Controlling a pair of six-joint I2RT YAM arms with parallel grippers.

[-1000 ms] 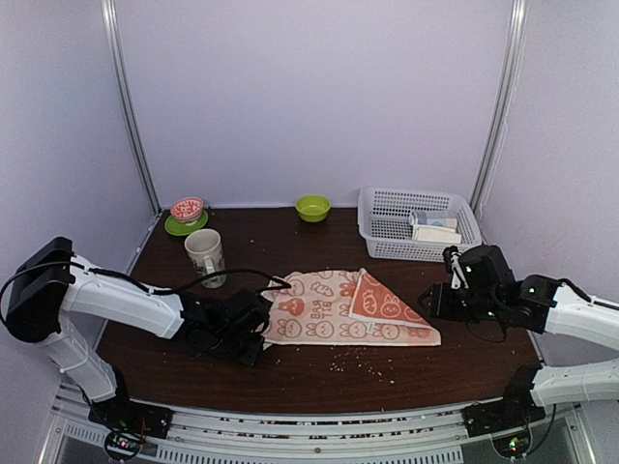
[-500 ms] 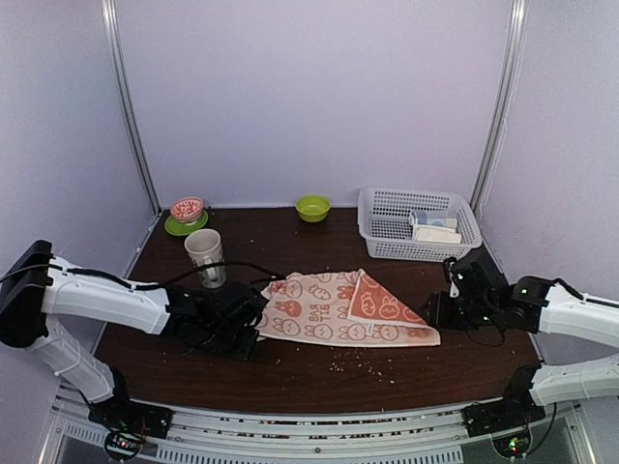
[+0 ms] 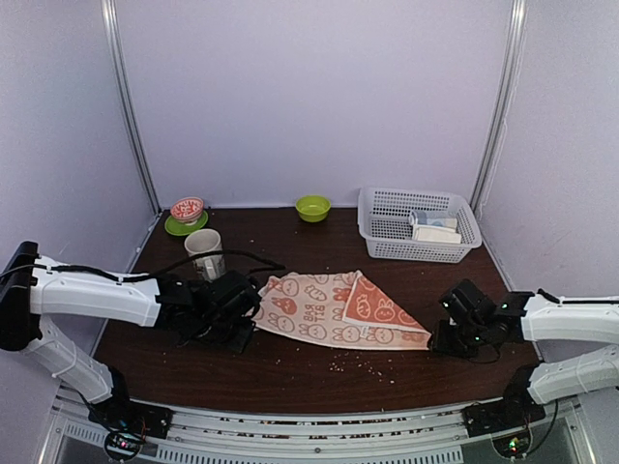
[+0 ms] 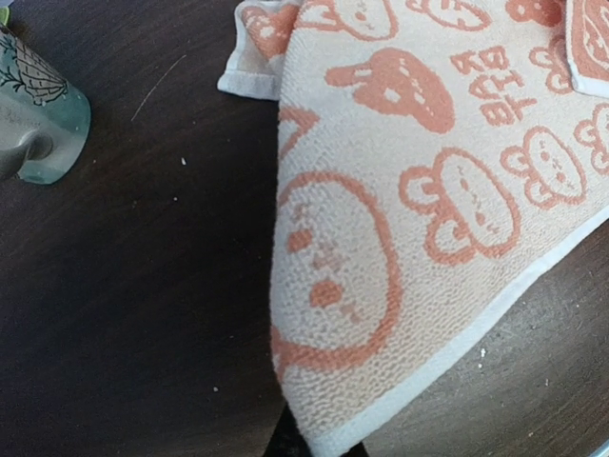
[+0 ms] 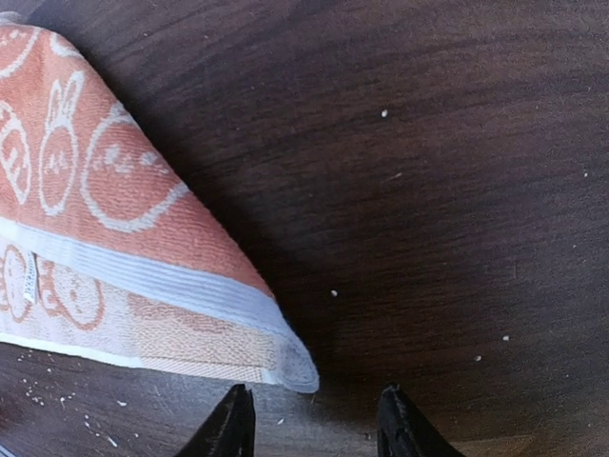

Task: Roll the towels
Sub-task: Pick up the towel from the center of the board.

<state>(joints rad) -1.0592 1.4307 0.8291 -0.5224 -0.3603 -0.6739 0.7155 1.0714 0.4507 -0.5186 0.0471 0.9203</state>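
Note:
The peach-orange and cream rabbit-print towel (image 3: 334, 309) lies mid-table with its right part folded over into an orange triangle. My left gripper (image 3: 244, 315) is shut on the towel's left corner, which is raised slightly off the wood. In the left wrist view the towel (image 4: 400, 238) narrows down to the left gripper (image 4: 314, 449) at the bottom edge, and the fingers are almost wholly hidden under the cloth. My right gripper (image 3: 440, 338) sits low at the towel's right corner. In the right wrist view it (image 5: 314, 424) stands open just short of the towel's tip (image 5: 297, 367), touching nothing.
A patterned mug (image 3: 205, 253) stands just behind the left arm, also seen as the mug (image 4: 33, 114). A red bowl on a green saucer (image 3: 187, 211) and a green bowl (image 3: 312, 207) sit at the back. A white basket (image 3: 387, 227) at back right holds pale items. Crumbs (image 3: 363, 360) dot the front.
The left gripper has shut on the towel's left corner and drawn back and leftward, lifting that edge. The right gripper has dropped to the table at the towel's right corner.

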